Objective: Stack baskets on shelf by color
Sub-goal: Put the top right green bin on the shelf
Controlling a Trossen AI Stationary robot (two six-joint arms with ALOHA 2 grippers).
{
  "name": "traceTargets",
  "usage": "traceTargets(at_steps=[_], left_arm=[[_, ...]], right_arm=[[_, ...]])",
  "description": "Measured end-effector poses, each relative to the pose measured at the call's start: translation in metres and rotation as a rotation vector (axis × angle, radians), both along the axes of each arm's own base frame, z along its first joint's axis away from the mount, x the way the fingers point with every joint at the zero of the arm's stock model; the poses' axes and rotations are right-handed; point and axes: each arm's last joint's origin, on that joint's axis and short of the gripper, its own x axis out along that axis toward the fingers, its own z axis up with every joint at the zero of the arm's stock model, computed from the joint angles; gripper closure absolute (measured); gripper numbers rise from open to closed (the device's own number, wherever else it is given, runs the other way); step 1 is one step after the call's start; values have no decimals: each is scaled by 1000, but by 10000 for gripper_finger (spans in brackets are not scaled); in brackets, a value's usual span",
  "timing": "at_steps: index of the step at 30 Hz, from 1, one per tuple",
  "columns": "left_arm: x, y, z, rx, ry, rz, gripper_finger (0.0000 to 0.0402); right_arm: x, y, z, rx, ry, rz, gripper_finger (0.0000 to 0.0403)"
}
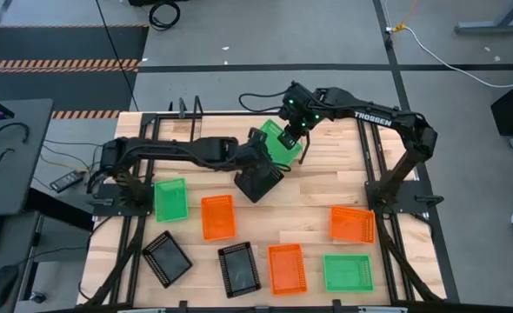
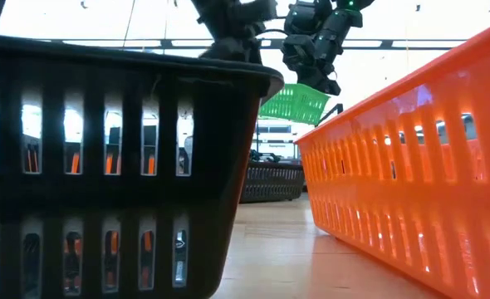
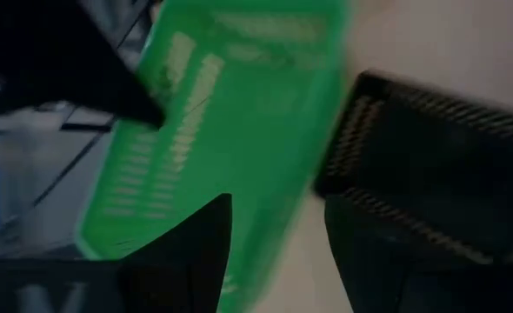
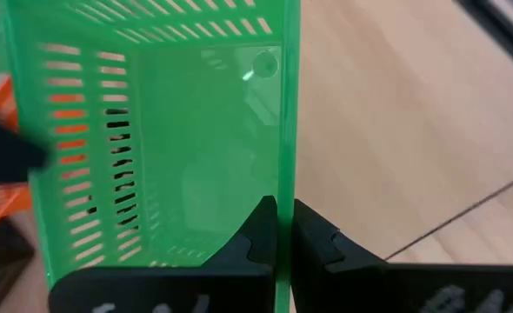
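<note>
A green basket (image 1: 282,144) hangs tilted above the table's far middle, with my right gripper (image 4: 283,209) shut on it; the low view shows the green basket (image 2: 295,103) clear of the table. My left gripper (image 1: 260,176) is open just left of and nearer than it. In the left wrist view its two fingers frame the green basket (image 3: 239,130). A black basket (image 3: 430,174) lies on the table beside it. Other baskets lie flat across the table's near half. Thin black posts of the shelf (image 1: 187,108) stand at the far left. My right gripper pinches one side wall of the green basket at its rim (image 4: 284,178), one finger inside the basket and one outside. The fingers come from above, slanting down. The basket hangs tilted below them, clear of the table. My left gripper: I cannot tell whether its fingers touch the green basket.
On the table's near half lie a green basket (image 1: 170,199), an orange one (image 1: 218,216), two black ones (image 1: 165,258) (image 1: 239,268), an orange one (image 1: 285,268), a green one (image 1: 348,272) and an orange one (image 1: 352,223). Bare wood (image 1: 326,178) lies right of the grippers.
</note>
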Motion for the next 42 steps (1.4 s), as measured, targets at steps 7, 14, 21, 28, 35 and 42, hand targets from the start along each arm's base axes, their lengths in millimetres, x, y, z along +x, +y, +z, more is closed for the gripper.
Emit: traceTargets(at_steps=[7, 14, 21, 28, 35, 42], left_arm=[[0, 12, 0, 11, 17, -10, 209], [-3, 13, -3, -38, 54, -41, 301], [-6, 13, -5, -4, 113, -57, 392], [-8, 14, -6, 15, 138, -61, 393], [-8, 15, -6, 33, 146, -56, 393], [-9, 18, -6, -25, 131, -58, 393]], right_arm=[[1, 4, 0, 5, -1, 33, 388], [2, 4, 0, -2, -3, 53, 387], [4, 4, 2, 12, -49, 85, 376], [4, 5, 2, 4, -53, 125, 352], [1, 6, 0, -15, -12, 167, 297], [2, 6, 0, -90, 13, 190, 215]])
